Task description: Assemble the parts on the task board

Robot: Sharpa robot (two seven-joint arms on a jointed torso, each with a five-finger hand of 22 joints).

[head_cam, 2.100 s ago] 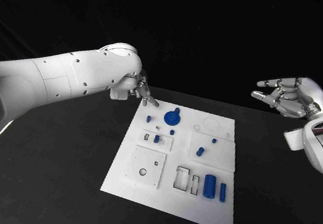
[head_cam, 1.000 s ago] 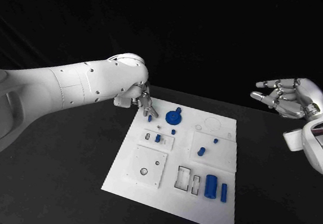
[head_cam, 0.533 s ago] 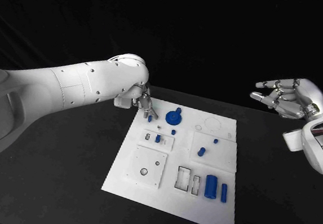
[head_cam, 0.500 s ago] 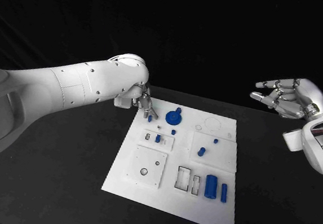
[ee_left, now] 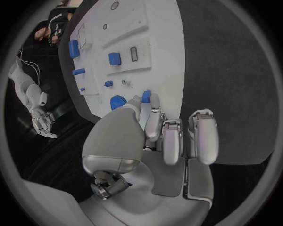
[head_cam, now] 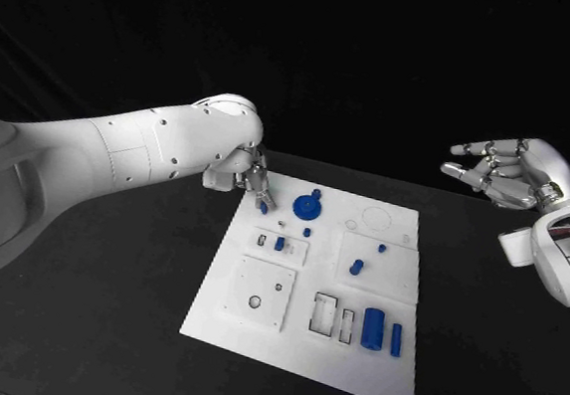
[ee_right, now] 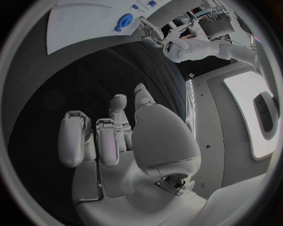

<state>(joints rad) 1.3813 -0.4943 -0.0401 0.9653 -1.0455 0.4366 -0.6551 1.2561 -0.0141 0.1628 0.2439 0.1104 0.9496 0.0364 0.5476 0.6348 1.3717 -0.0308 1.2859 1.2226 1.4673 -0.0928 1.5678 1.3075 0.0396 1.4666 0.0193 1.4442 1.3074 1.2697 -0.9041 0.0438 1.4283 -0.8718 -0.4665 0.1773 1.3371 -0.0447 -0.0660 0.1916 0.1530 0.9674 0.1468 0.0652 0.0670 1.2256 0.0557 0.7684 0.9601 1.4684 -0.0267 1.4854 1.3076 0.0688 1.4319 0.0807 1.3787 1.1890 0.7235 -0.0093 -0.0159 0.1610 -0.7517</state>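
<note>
Two arms frame your workspace, so start at the left: your left hand (head_cam: 249, 178) sits at the far left corner of the task board (head_cam: 250, 338), fingers pointing down at a small blue part (head_cam: 263, 207) there. From the left wrist camera the thumb and a fingertip (ee_left: 154, 102) meet at that small blue part (ee_left: 146, 96), but you cannot tell whether they pinch it or only touch it.

Moving right along the far edge of the white board, you have a blue gear-like disc (head_cam: 306, 202) just beside the hand, and a smaller blue peg (head_cam: 306, 232) nearer you. Below these sits a little raised plate carrying a blue insert (head_cam: 280, 244). Further right lie a small blue stud (head_cam: 381, 248) and a tilted blue piece (head_cam: 355, 266). At the near right of the board, two upright blue cylinders stand side by side, the thicker one (head_cam: 371, 327) left of the thin one (head_cam: 395, 339).

Your right hand (head_cam: 511, 173) hovers well off the board, above the far right of the black bench (head_cam: 97, 290), fingers loosely curled with nothing in them.
</note>
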